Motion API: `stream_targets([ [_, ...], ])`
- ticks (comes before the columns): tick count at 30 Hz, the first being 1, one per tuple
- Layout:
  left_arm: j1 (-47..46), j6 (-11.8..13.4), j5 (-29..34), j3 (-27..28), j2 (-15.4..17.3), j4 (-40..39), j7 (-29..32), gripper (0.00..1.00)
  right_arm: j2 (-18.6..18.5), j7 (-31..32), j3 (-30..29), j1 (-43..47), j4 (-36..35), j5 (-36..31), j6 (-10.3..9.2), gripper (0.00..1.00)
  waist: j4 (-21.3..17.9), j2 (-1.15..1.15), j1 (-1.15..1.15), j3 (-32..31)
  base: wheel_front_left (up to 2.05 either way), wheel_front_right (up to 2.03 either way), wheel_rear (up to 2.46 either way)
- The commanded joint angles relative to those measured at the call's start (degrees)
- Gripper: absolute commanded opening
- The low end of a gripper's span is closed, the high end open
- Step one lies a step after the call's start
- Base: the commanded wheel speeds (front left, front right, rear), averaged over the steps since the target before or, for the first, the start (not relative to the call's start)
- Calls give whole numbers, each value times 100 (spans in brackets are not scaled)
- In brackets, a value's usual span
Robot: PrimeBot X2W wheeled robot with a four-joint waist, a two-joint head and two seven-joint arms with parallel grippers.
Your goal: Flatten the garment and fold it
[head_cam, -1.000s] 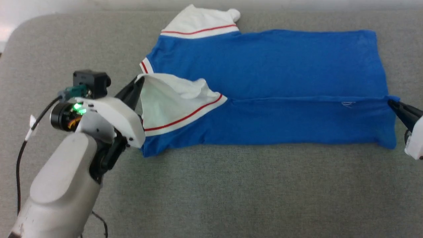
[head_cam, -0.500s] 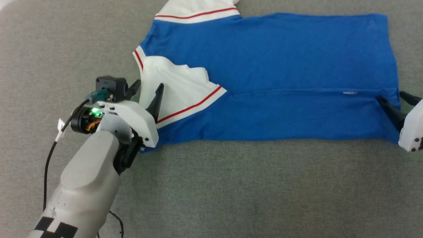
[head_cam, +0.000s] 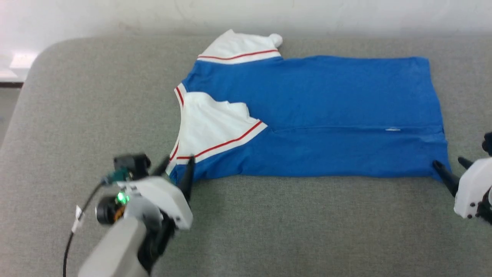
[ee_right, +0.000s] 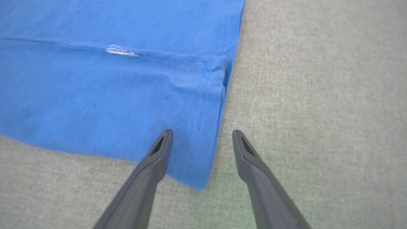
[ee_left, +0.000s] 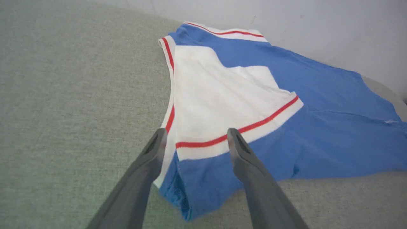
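The blue garment (head_cam: 326,104) lies flat on the grey cushion, its near long edge folded over onto the body, with a white red-striped sleeve (head_cam: 215,129) on top at the left. My left gripper (head_cam: 177,165) stands open at the garment's near left corner (ee_left: 190,190), fingers apart above the cloth and holding nothing. At the near right corner (ee_right: 194,171), my right gripper (head_cam: 449,164) is open too, its fingers (ee_right: 159,152) straddling the hem without gripping it. A second white sleeve (head_cam: 240,48) pokes out at the far left.
The grey cushion (head_cam: 288,223) stretches wide in front of the garment and to its left. A pale wall (head_cam: 246,15) runs along the cushion's far edge. A black cable (head_cam: 78,227) hangs from my left wrist.
Both grippers have opened and let go of the folded edge, then drawn back toward the near corners. The sleeve now lies flat. The head camera has also shifted.
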Motion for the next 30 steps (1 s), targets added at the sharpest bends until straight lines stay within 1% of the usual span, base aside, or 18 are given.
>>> stream_targets([
  [1,270,148,-46,-30,49,-234,191,100,129,86,-234,180,-129,-141,-12,100,-35,0,2,-146,0,0,0],
  [5,750,648,-41,-82,212,-916,657,100,465,436,-906,659,-762,-524,-12,100,-110,0,2,-101,0,0,0],
  [8,889,1038,62,-27,329,-1215,779,100,709,745,-1395,994,-1390,-845,-12,100,-183,0,2,19,0,0,0],
  [10,909,1239,135,5,394,-1291,840,100,877,966,-1667,1176,-1834,-1038,-12,100,-243,0,2,124,0,0,0],
  [13,903,1411,183,-30,424,-1305,1012,100,1116,1264,-2011,1406,-2442,-1275,-12,100,-305,0,2,260,0,0,0],
  [14,895,1439,196,-71,443,-1268,1113,100,1184,1359,-2097,1469,-2627,-1331,-12,100,-324,0,2,305,0,0,0],
  [16,882,1408,143,-157,441,-1176,1339,100,1293,1526,-2251,1570,-2948,-1438,-12,100,-354,0,2,376,0,0,0],
  [17,874,1354,87,-191,418,-1131,1428,49,1329,1598,-2317,1607,-3083,-1497,-12,100,-362,0,2,400,0,0,0],
  [18,857,1295,46,-216,392,-1090,1469,0,1357,1665,-2380,1640,-3197,-1559,-12,100,-364,0,2,417,0,0,0],
  [20,806,1195,25,-245,352,-998,1429,0,1372,1799,-2478,1701,-3364,-1702,-12,100,-347,0,2,422,0,0,0],
  [24,702,1023,26,-223,228,-906,1085,0,1410,2023,-2663,1776,-3510,-1811,-12,100,-211,0,2,345,0,0,0],
  [27,682,930,47,-193,166,-1053,792,0,1390,2130,-2712,1695,-3391,-1975,-12,100,-97,0,2,273,0,0,0],
  [30,723,916,112,-205,146,-1341,587,0,1473,2194,-2783,1485,-3046,-2137,-12,100,25,0,2,247,0,0,0],
])
